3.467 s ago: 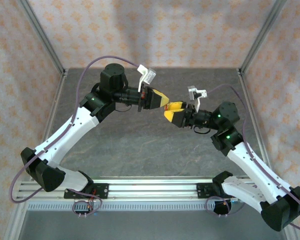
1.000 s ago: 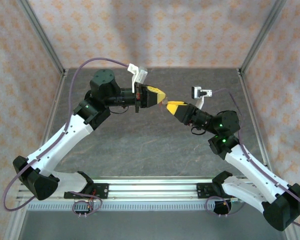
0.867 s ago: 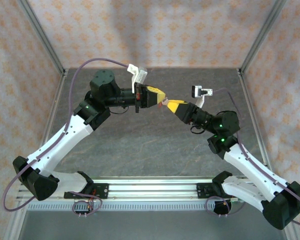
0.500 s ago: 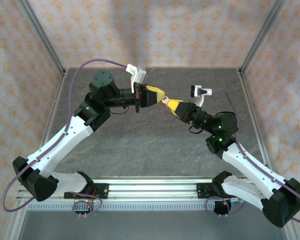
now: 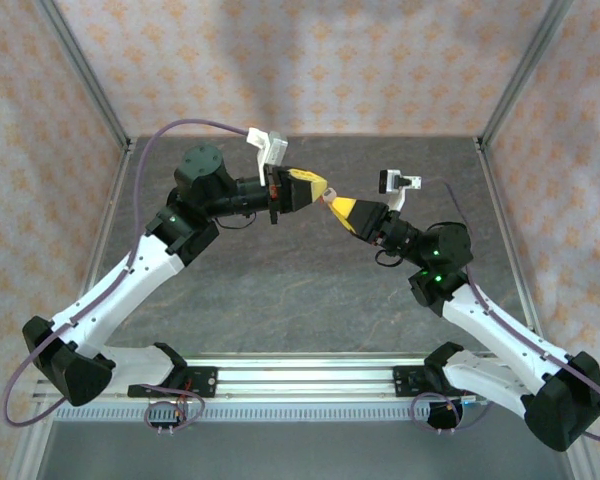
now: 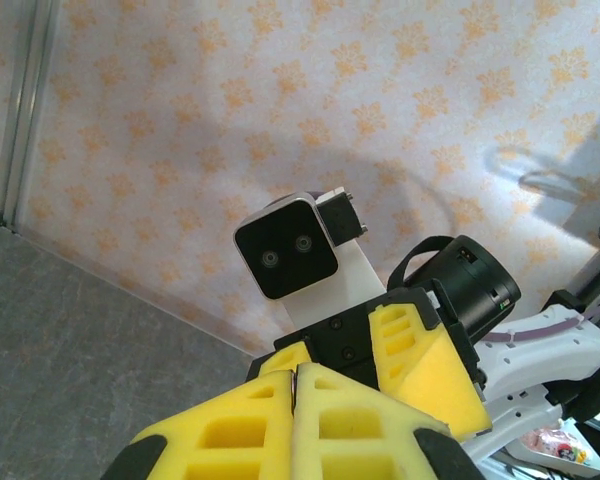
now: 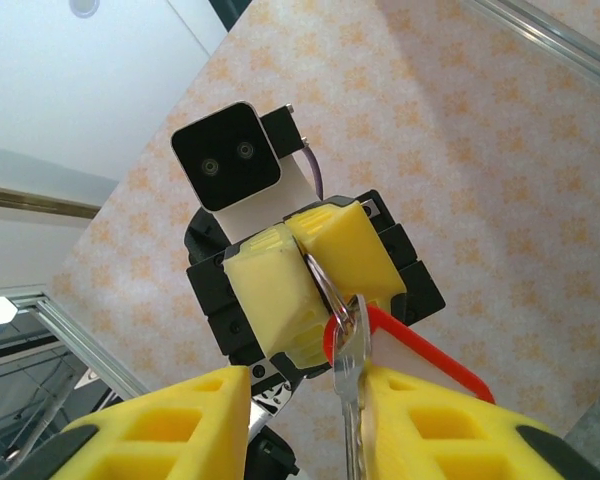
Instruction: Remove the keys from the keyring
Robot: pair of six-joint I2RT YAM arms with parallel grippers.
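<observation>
Both grippers meet in mid-air above the table's far half. My left gripper (image 5: 318, 189) is shut on the metal keyring (image 7: 323, 277), whose thin edge shows between the pressed yellow pads (image 6: 296, 385). From the ring hang a silver key (image 7: 348, 395) and a red-rimmed white tag (image 7: 423, 358). My right gripper (image 7: 305, 388) faces the left one with its jaws apart around the hanging key. The key lies against its right finger (image 7: 430, 425), and a clear gap separates it from the left finger (image 7: 170, 425). In the top view the right gripper (image 5: 337, 207) sits just below and right of the left fingertips.
The dark grey table (image 5: 280, 290) lies below both grippers, with patterned walls on three sides and metal frame posts (image 5: 515, 75) at the corners. The arm bases sit on the rail (image 5: 300, 375) at the near edge.
The right gripper has moved up onto the hanging key, and its jaws have narrowed. The left arm has drifted slightly left, still shut on the ring.
</observation>
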